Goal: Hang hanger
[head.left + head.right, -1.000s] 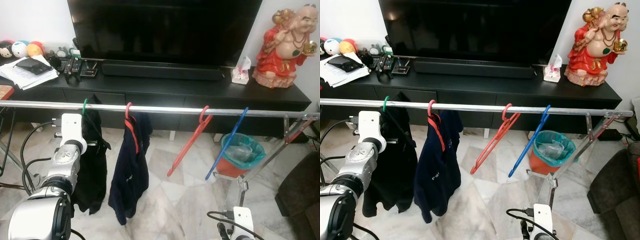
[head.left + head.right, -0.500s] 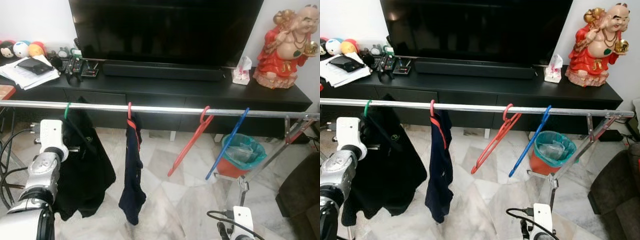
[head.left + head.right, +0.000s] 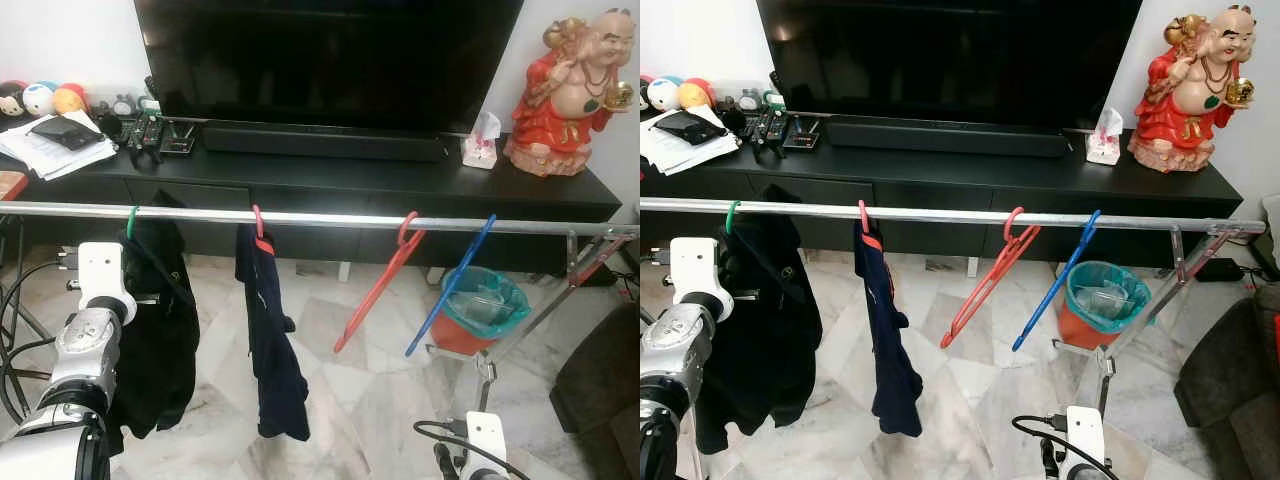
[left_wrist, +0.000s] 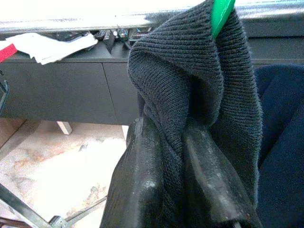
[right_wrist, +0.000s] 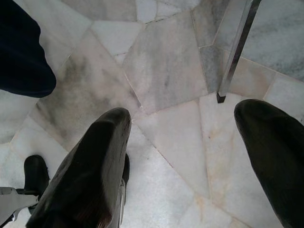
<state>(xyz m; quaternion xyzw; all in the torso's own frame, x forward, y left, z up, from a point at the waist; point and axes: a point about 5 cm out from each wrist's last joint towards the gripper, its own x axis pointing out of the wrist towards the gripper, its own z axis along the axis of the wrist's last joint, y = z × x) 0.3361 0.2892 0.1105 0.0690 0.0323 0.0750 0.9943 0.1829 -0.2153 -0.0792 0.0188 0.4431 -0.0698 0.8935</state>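
A silver rail [image 3: 330, 218] crosses in front of a black counter [image 3: 400, 180] with a television, above a marble floor [image 5: 166, 71]. The left gripper [image 4: 190, 190] is raised to the rail, its fingers [image 4: 142, 180] closed on the black knit garment [image 4: 180, 85] just below the green hanger [image 4: 221, 14], whose hook seems to sit on the rail, beside a navy garment [image 3: 270, 340]. The right gripper [image 5: 190, 161] hangs low over the floor, fingers wide apart and holding nothing.
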